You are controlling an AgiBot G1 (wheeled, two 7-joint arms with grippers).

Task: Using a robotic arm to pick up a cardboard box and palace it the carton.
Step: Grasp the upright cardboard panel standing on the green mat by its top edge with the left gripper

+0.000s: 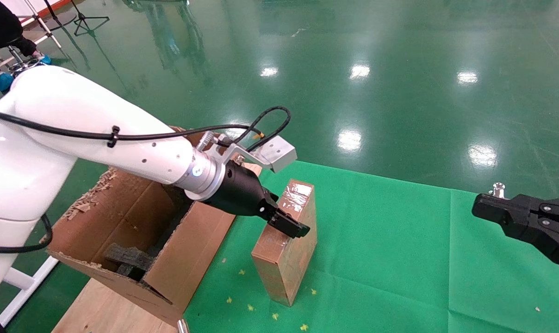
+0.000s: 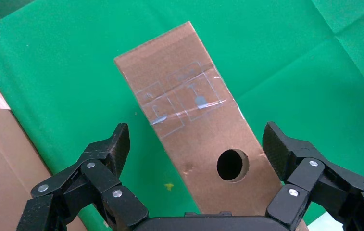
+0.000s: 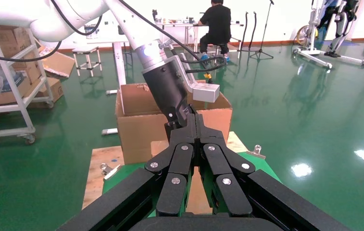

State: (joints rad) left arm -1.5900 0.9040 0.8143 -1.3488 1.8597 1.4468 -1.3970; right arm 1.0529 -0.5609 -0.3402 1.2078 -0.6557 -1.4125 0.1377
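The small taped cardboard box (image 1: 286, 249) stands on edge on the green cloth, just right of the large carton (image 1: 122, 222) with ragged flaps. My left white robotic arm (image 1: 122, 138) reaches over the carton to the box. Its gripper (image 1: 285, 218) is open, with the jaws astride the box's upper part. In the left wrist view the box (image 2: 189, 110) with its round hole (image 2: 232, 165) lies between the spread fingers (image 2: 117, 147) of the gripper (image 2: 196, 147), which do not touch it. My right gripper (image 1: 515, 215) is shut and empty at the far right; it also shows in the right wrist view (image 3: 196, 120).
Black foam blocks (image 1: 129, 261) lie inside the carton, which rests on a wooden board (image 1: 103, 305). The green cloth (image 1: 400, 259) stretches to the right. A metal clip (image 1: 182, 326) sits at the cloth's near edge. A person (image 3: 216, 24) sits at a far desk.
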